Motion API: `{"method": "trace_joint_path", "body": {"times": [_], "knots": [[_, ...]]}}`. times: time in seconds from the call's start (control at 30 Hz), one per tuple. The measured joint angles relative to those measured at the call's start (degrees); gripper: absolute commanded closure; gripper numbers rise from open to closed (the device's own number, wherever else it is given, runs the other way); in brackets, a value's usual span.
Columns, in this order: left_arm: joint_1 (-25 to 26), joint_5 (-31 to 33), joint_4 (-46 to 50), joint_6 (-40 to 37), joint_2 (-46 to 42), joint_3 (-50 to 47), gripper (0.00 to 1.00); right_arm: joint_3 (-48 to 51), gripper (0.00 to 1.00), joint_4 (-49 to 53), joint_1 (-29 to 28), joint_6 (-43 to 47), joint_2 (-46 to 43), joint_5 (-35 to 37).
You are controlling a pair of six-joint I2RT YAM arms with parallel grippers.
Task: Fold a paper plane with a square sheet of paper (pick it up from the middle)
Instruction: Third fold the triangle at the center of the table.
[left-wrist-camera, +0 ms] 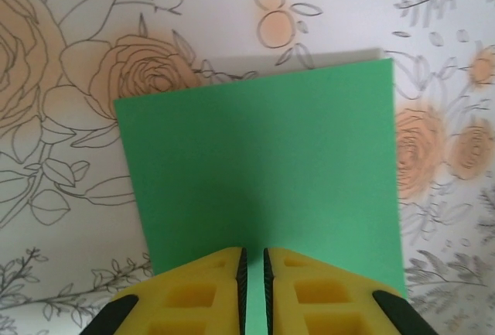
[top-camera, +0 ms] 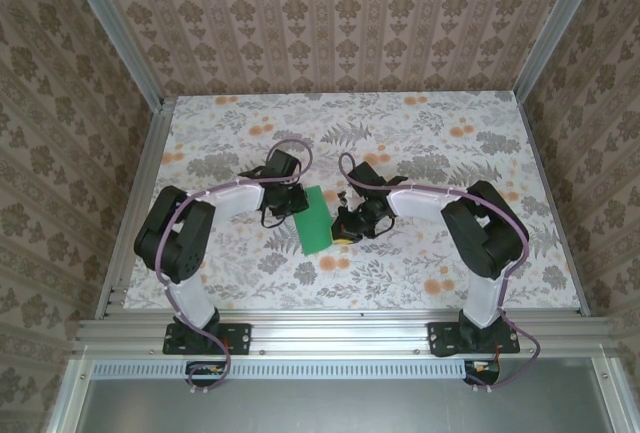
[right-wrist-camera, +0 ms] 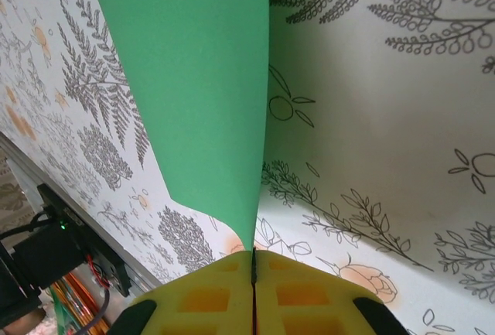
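The square sheet of paper [top-camera: 313, 219] is bright green and sits between my two grippers at the middle of the table. My right gripper [top-camera: 345, 225] is shut on its near edge. In the right wrist view the sheet [right-wrist-camera: 193, 80] rises edge-on from the closed fingertips of the right gripper [right-wrist-camera: 254, 251] and curls left near the pinch. My left gripper [top-camera: 295, 203] is at the sheet's left side. In the left wrist view the sheet [left-wrist-camera: 263, 165] spreads flat ahead, and the left gripper [left-wrist-camera: 253, 251] has its jaws a narrow slit apart, with green showing through the slit.
A floral tablecloth [top-camera: 420, 143] covers the table. Aluminium rails [top-camera: 330, 331] run along the near edge, and patterned walls close off the other three sides. A dark arm base with cables [right-wrist-camera: 46, 254] stands by the table edge in the right wrist view.
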State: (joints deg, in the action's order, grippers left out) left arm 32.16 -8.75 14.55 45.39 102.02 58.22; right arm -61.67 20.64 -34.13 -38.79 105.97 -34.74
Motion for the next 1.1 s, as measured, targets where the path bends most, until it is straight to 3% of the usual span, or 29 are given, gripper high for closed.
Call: {"method": "trace_joint_path", "body": {"times": [0.2,0.53,0.77,1.1], "knots": [[0.0,0.2,0.0,0.0,0.6,-0.4,0.85,3.4,0.82,-7.3,0.0,-5.6,0.0,0.3],[0.0,0.2,-1.4,0.0,0.6,-1.1,0.86,6.6,0.82,-10.9,0.0,-9.9,-1.6,2.0],[0.0,0.2,-2.3,0.0,0.6,-1.6,0.87,8.1,0.99,-12.4,0.0,-12.8,-4.8,2.6],[0.0,0.2,-3.3,0.1,0.6,-1.9,0.90,4.7,0.98,-15.2,-1.1,-13.9,-2.9,2.1]]}}
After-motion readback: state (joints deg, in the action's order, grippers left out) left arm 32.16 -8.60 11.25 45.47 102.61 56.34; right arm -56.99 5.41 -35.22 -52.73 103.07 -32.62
